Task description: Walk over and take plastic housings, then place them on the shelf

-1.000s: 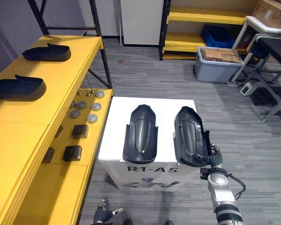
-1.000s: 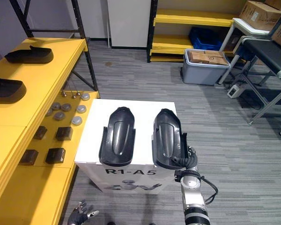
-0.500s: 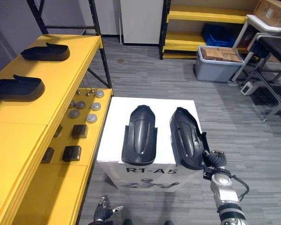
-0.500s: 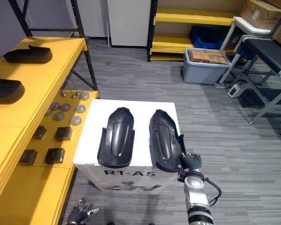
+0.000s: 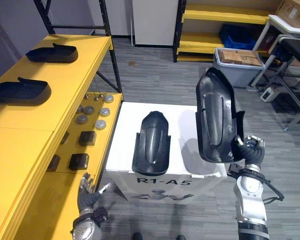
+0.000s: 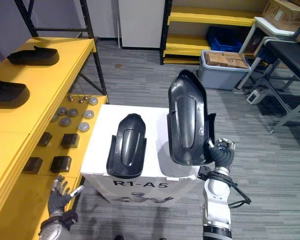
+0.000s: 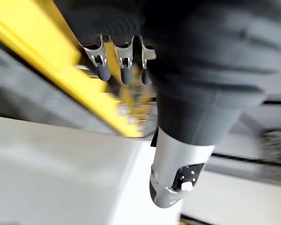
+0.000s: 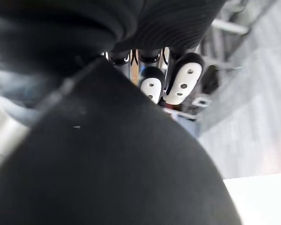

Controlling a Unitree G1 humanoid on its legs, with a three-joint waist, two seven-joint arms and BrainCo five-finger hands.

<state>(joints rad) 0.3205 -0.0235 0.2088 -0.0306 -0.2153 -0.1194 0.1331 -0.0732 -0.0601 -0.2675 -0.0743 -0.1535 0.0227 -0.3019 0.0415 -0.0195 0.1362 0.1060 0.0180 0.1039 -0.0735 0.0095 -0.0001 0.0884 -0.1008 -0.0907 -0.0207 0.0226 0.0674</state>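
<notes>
The right hand (image 5: 248, 151) has its fingers (image 8: 183, 77) curled round the lower side edge of a black plastic housing (image 5: 216, 119), which stands nearly upright above them, clear of the white counter (image 5: 123, 146). Just left of those fingers a second housing (image 5: 151, 143) lies flat on the counter, whose front face carries black print. The left hand (image 5: 90, 190) hangs low beside the counter's near left corner, fingers (image 7: 124, 71) straight and spread, holding nothing. Beyond them to the left runs the yellow shelf (image 5: 65, 80), where two more housings (image 5: 20, 91) lie apart on its top. On its lower level sit round metal discs (image 5: 92, 112) and dark blocks (image 5: 79, 161). Far beyond the right hand's fingers a grey bin (image 5: 230, 71) holds cardboard boxes (image 5: 238, 57).
</notes>
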